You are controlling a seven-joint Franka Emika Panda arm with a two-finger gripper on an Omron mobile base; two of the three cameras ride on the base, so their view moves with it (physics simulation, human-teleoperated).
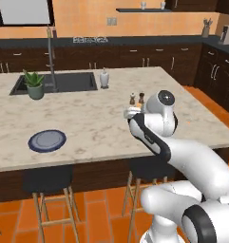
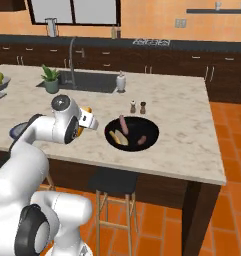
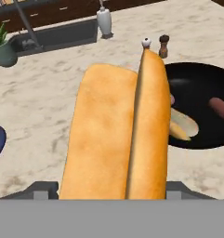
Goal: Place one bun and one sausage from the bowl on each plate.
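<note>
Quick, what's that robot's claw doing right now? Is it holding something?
Tool: closed on a bun, carried above the counter, beside the black bowl.

Two buns: one held (image 3: 115,139), one in the bowl (image 2: 120,138). Two sausages (image 2: 122,121) (image 2: 141,140). One bowl (image 2: 151,131). One blue plate (image 1: 47,140).

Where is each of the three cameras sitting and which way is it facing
Left base view: behind the arm's left, looking forward over the island at the blue-grey plate; the white arm fills its lower right.
Right base view: behind the arm's right, looking down at the black bowl; the arm rises lower left.
Hand view: on the hand, looking along the held bun.
Shared: both base views show the sink and potted plant.
</note>
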